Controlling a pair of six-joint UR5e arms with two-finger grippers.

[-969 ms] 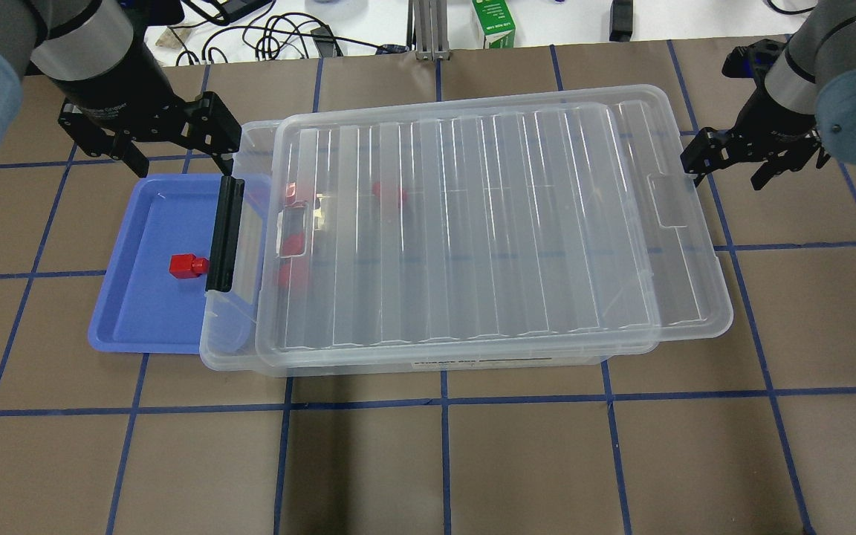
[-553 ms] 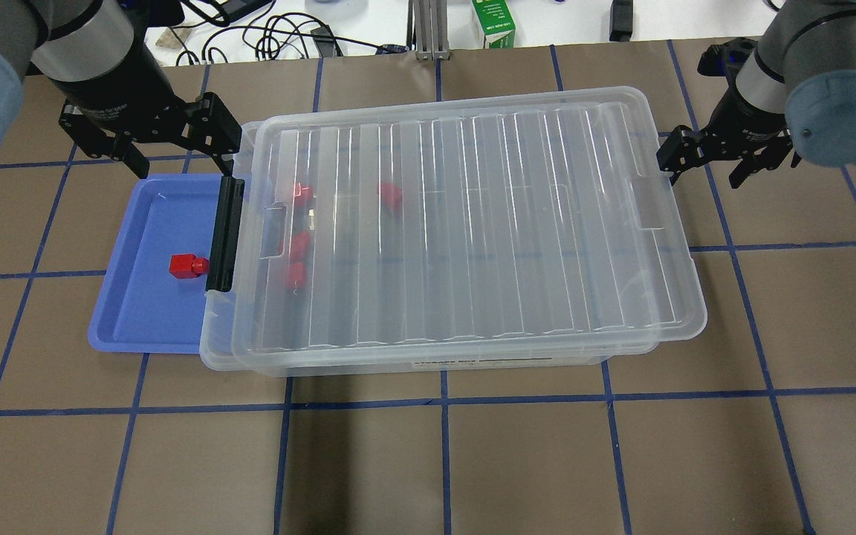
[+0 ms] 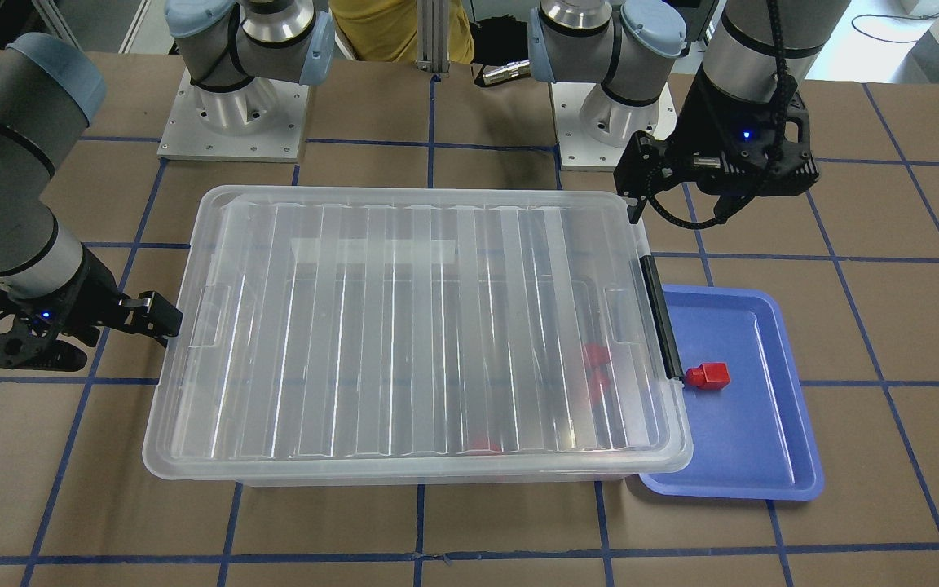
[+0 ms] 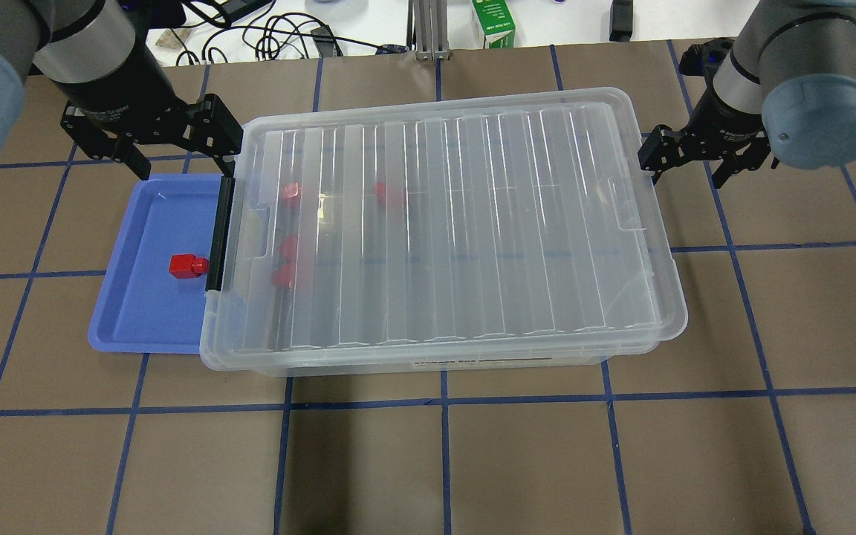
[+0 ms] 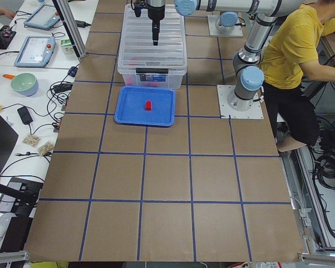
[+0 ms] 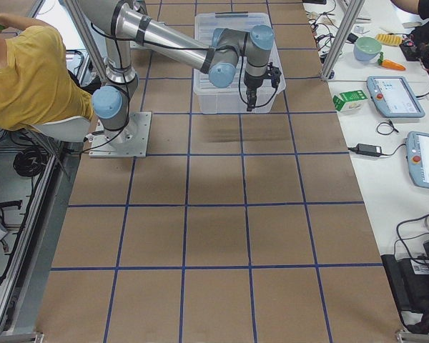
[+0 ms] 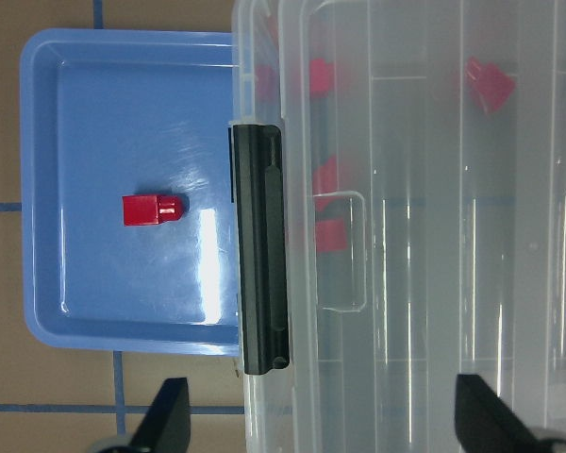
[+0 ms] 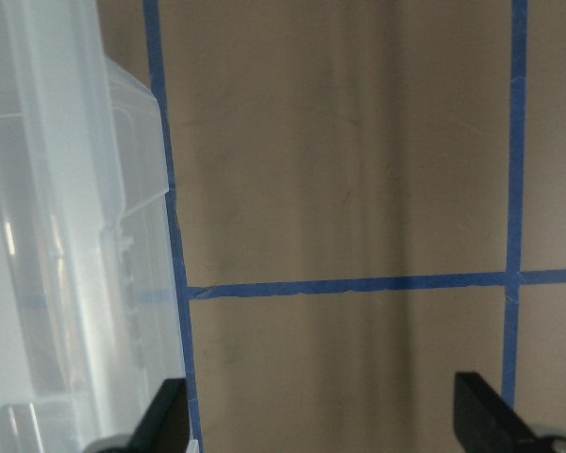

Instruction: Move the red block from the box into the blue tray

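Observation:
The red block (image 4: 189, 265) lies in the blue tray (image 4: 138, 319), close to the box's black latch (image 4: 220, 234). It also shows in the left wrist view (image 7: 151, 209) and the front view (image 3: 707, 375). The clear box (image 4: 443, 223) stands right of the tray, and its ribbed lid rests on top. Several more red blocks (image 4: 290, 192) show blurred through the lid. My left gripper (image 4: 175, 152) is open and empty above the tray's far edge, at the box's left end. My right gripper (image 4: 684, 167) is open and empty, one finger at the lid's right end.
A green carton (image 4: 493, 22) and cables (image 4: 279, 37) lie past the table's far edge. A person in a yellow shirt (image 5: 293, 44) sits beside the robot's base. The tray's right side is tucked under the box's latch end.
The lid has slid left and now lines up over the box. My right gripper has moved left with it, at its right end. My left gripper and the red block have not moved.

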